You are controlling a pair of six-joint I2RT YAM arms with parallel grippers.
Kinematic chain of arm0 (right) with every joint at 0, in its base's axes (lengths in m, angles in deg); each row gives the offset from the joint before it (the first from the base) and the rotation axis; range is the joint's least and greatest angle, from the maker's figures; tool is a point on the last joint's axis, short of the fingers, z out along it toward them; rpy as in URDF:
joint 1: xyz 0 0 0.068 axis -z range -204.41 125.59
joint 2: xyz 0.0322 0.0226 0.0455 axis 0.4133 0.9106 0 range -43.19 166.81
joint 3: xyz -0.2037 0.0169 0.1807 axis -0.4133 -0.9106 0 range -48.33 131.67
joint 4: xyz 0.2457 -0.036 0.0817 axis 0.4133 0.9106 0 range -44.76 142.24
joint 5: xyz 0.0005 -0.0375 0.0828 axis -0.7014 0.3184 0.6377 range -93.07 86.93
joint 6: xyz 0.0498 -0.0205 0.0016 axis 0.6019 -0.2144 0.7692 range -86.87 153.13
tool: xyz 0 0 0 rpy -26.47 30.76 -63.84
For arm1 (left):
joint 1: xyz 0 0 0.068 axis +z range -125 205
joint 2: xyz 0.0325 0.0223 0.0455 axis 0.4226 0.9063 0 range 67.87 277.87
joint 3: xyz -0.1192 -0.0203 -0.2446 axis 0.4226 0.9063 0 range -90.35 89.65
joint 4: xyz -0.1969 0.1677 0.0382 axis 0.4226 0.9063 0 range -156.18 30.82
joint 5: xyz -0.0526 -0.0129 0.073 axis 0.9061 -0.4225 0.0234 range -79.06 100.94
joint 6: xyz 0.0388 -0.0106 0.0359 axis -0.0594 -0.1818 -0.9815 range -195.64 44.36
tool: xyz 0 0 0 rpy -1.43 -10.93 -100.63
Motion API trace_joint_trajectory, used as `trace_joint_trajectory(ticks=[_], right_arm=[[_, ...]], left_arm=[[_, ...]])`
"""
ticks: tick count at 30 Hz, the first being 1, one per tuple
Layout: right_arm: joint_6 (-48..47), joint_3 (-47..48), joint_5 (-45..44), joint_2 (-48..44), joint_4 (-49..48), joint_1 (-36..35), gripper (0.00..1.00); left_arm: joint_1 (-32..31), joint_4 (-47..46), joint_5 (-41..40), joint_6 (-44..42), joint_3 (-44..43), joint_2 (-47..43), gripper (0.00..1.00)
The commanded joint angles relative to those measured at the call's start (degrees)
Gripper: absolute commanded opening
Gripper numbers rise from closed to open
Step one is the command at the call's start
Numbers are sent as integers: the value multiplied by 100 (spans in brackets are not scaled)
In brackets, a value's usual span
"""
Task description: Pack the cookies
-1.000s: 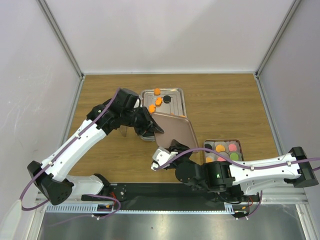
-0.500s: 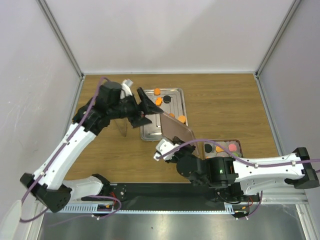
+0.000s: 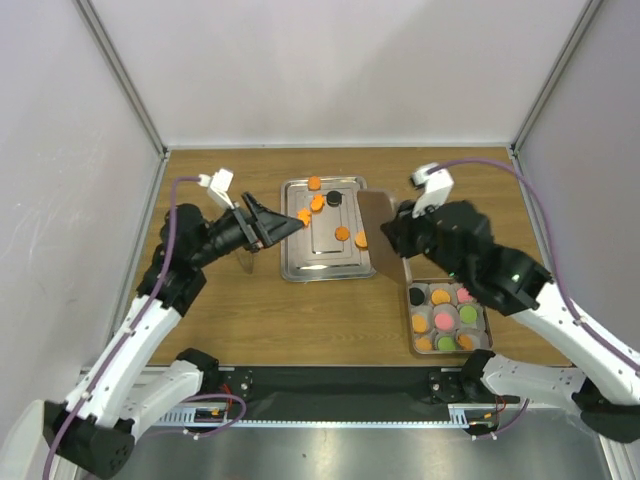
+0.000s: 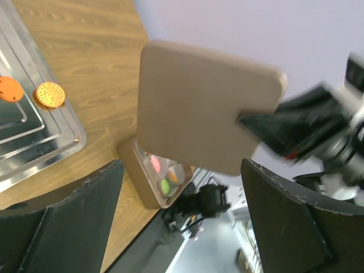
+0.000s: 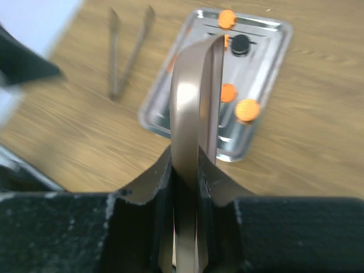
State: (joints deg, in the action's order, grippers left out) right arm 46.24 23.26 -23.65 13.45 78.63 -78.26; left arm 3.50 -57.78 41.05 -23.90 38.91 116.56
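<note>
Lid point(image 3: 374, 240) swung right, right hand point(image 3: 393, 233) clenched on it | left hand point(image 3: 280, 222) released, cookies point(image 3: 342, 234) well below it

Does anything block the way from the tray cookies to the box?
Yes. The lid, held upright in the right claw, stands between the cookies on the tray and the box.
</note>
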Motion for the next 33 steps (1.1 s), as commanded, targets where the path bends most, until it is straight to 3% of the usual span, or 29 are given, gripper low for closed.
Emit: trace_joint_trajectory(ticks=[1,6,9,15,23,26,33], right_arm=[[1193,75,2458,-320,19,943,0],[2011,-338,4330,-628,-568,2288,0],[2503,-602,4938,-751,-886,2676,0],[3233,-910,5520,-1006,-1378,3046,0],[3699,-1103,5741,-1111,-1730,3196,0],[3796,-1226,5740,-1111,-1835,3222,0],[3805,-1314,5837,-1138,-1713,3590,4]], left_arm=[[-214,-1306,487,-375,310,255,90],[-671,-1543,434,-630,390,571,94],[-847,-1736,461,-657,407,870,95],[-1041,-2219,557,-622,486,1336,96],[-1312,-3291,1005,98,565,1626,93],[-1471,-3959,1146,572,723,1697,85],[-1559,-4813,1322,1197,1110,1758,50]])
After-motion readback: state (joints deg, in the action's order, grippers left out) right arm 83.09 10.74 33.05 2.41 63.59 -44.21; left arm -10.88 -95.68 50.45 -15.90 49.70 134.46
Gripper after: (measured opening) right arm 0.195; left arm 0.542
